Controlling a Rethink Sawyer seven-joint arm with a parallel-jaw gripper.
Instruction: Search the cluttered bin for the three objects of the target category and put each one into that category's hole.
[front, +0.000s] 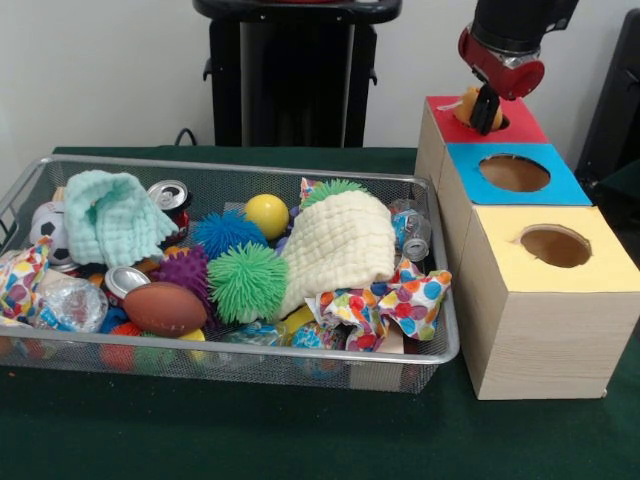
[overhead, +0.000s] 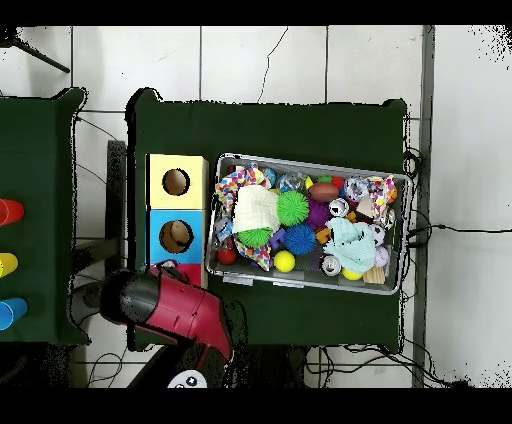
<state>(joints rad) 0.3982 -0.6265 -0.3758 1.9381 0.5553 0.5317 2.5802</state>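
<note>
Front view: gripper (front: 487, 112) at 1 o'clock, down over the red-topped box (front: 520, 128), its jaws closed around an orange-yellow object (front: 468, 104) at the hole's mouth. Blue-topped box (front: 473, 165) and yellow-topped box (front: 610, 272) follow toward 4 o'clock, holes bare. Wire bin (front: 440, 352) at 9 o'clock holds spiky balls, cans, cloths and a small football (front: 164, 308).

Overhead view: arm (overhead: 170, 308) at 7 o'clock covers the red box; gripper hidden beneath. Bin (overhead: 404, 236) sits centre on the green surface (overhead: 300, 125).
</note>
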